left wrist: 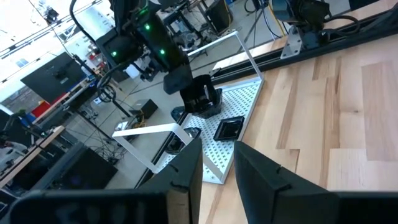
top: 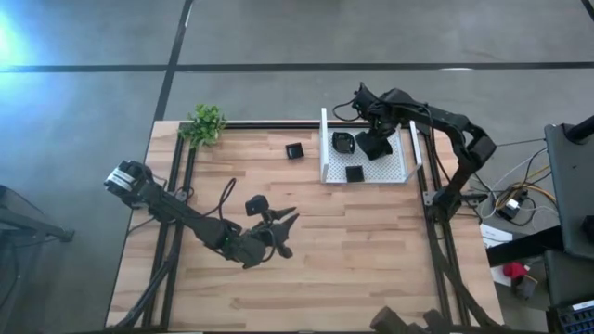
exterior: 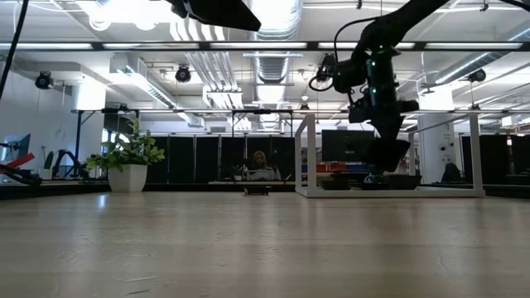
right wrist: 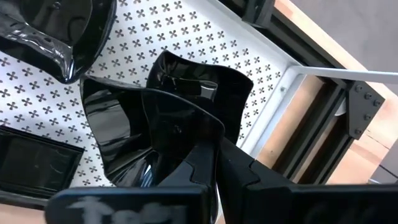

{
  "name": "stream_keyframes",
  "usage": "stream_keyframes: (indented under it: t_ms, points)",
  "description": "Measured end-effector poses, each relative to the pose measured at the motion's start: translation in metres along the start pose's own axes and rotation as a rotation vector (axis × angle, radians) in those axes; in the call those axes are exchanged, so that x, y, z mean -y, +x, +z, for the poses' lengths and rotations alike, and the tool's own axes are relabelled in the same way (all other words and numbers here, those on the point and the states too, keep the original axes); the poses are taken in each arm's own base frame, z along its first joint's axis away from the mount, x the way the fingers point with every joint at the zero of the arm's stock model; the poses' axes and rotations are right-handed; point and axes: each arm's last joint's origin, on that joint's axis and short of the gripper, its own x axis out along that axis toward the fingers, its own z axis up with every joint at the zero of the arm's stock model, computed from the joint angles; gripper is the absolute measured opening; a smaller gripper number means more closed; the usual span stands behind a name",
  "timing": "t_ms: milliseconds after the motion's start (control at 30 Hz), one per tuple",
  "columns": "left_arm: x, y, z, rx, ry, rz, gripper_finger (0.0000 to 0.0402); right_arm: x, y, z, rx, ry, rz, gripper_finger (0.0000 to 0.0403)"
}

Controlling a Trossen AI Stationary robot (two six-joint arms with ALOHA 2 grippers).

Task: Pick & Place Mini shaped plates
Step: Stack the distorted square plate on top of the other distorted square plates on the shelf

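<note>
Right wrist view shows the right claw point(right wrist: 214, 155) closed, its fingers pinching the rim of an irregular glossy black plate point(right wrist: 168, 118) that hangs just above the perforated floor of the white tray point(right wrist: 186, 31). Three further black dishes lie on the tray floor near the held one: a rounded dish, a square dish and a wavy-edged dish. From the high view, the right claw point(top: 374, 144) sits inside the tray point(top: 325, 148) at the far right part of the wooden surface point(top: 371, 241), with the rounded dish point(top: 344, 142) beside it and the square dish point(top: 355, 173) toward the tray's near edge. One more small square plate point(top: 295, 150) rests on the surface just outside the tray's left wall. A potted plant point(top: 205, 124) stands at the far left corner. The left claw point(top: 278, 232) is stationed over the bare middle of the surface, well apart from the tray, its fingers point(left wrist: 261, 174) standing apart and holding nothing.
</note>
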Motion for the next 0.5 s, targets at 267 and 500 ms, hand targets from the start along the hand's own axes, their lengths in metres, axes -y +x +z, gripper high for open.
stream_keyframes:
  t_ms: [267, 500]
  points:
    - [0.0, 0.0, 0.0, 0.0, 0.0, 0.0, 0.009, 0.009, -0.001, 0.0, 0.005, 0.089, 0.0, 0.0008]
    - [0.0, 0.0, 0.0, 0.0, 0.0, -0.001, 0.009, 0.005, 0.01, 0.0, 0.002, 0.074, 0.0, 0.0008]
